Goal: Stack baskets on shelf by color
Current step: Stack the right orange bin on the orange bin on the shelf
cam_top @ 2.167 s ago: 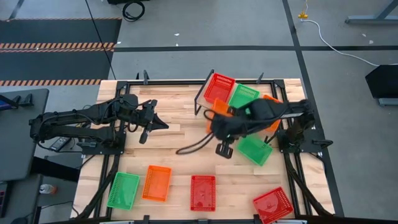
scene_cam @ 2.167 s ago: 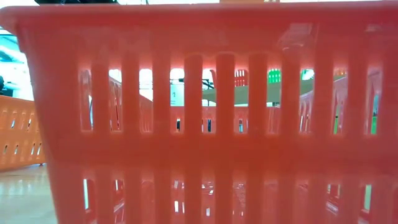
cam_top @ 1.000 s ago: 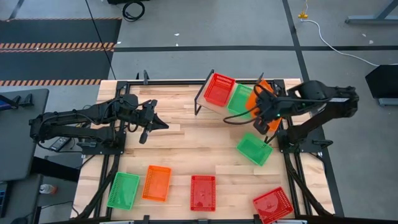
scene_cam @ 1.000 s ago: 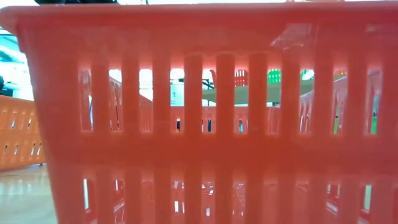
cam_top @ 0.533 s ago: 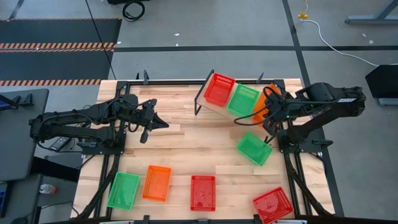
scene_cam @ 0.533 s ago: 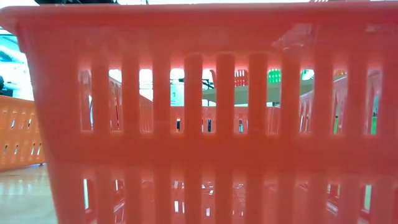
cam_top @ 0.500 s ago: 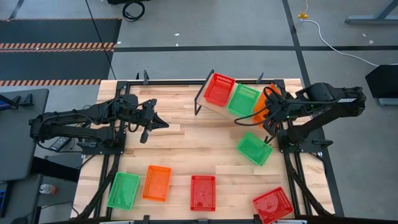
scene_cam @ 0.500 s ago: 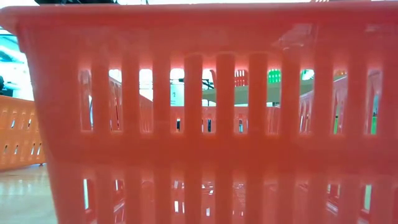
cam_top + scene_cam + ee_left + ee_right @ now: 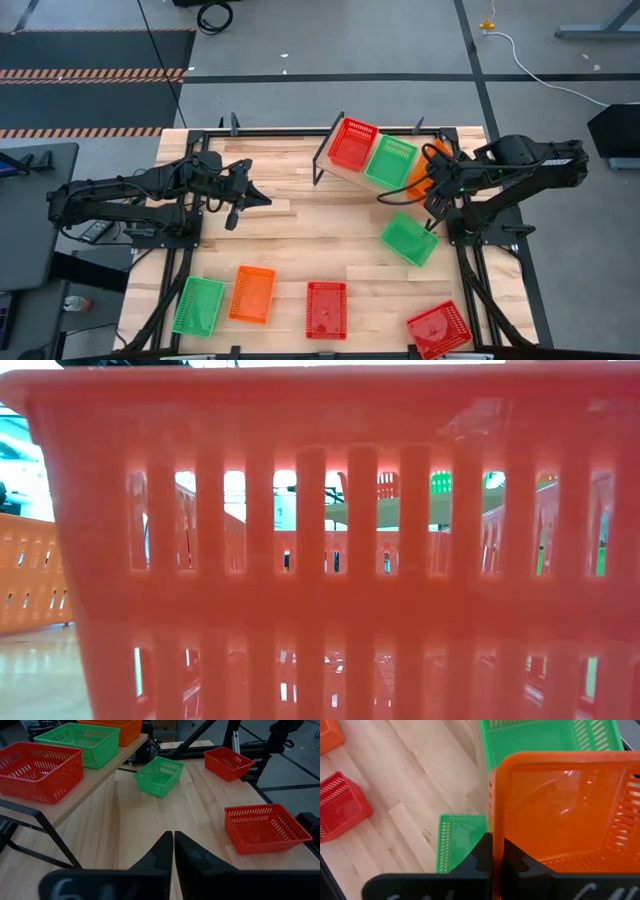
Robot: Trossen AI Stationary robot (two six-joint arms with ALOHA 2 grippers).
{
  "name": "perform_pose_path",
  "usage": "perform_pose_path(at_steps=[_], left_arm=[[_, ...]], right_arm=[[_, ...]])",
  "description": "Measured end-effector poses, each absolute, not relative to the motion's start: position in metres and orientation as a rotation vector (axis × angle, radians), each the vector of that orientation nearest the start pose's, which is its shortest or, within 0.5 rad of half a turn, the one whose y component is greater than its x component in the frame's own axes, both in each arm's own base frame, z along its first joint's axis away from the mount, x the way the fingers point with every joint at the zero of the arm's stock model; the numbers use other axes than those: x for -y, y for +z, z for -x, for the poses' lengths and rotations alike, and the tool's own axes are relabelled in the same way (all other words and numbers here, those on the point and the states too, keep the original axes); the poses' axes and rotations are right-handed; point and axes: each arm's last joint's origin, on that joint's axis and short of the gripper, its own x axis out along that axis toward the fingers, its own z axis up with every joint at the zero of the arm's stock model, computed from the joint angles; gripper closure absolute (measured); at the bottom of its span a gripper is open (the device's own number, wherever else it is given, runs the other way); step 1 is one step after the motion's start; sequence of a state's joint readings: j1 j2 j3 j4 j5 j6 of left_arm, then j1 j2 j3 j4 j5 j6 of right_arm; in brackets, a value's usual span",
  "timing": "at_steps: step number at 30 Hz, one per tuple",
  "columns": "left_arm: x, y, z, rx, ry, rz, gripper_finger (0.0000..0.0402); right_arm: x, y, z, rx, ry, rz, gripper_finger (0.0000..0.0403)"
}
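Note:
The shelf (image 9: 341,170) stands at the table's far right. It carries a red basket (image 9: 352,143), a green basket (image 9: 390,160) and an orange basket (image 9: 424,166) side by side. My right gripper (image 9: 433,183) is over the shelf's right end, shut on the orange basket (image 9: 570,810). My left gripper (image 9: 256,201) is shut and empty above the table's left middle; it also shows in the left wrist view (image 9: 173,850). My right gripper pinches one side wall of the orange basket at its rim (image 9: 496,832), one finger inside the basket and one outside. The fingers come from above, pointing down. The basket is tilted at the shelf's right end, beside the green basket.
Loose on the table lie a green basket (image 9: 409,238) in front of the shelf, a red basket (image 9: 438,328), a red basket (image 9: 326,309), an orange basket (image 9: 251,294) and a green basket (image 9: 198,305) along the near edge. A red basket wall (image 9: 320,540) fills the low view.
My right gripper has carried the orange basket toward the table's right edge and down. The basket, tilted a second ago, is still tilted at the shelf's right end, beside the green basket. The gripper stays shut on it.

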State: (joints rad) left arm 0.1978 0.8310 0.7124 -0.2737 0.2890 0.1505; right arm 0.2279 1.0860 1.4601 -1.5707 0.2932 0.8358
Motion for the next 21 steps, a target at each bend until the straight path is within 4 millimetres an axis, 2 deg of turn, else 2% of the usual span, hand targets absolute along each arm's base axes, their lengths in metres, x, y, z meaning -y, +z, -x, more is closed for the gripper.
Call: perform_pose_path(at_steps=[4, 12, 21], left_arm=[[-0.027, 0.293, -0.179, -0.373, -0.118, -0.054, 0.0382], [-0.027, 0.293, -0.179, -0.373, -0.118, -0.055, 0.0377], [-0.027, 0.293, -0.179, -0.373, -0.118, -0.056, 0.0385]], right_arm=[[-0.023, 0.393, -0.136, -1.034, -0.531, -0.428, 0.0391], [-0.026, 0.379, -0.139, -1.132, -0.491, -0.458, 0.0391], [-0.026, 0.378, -0.139, -1.135, -0.498, -0.479, 0.0391]])
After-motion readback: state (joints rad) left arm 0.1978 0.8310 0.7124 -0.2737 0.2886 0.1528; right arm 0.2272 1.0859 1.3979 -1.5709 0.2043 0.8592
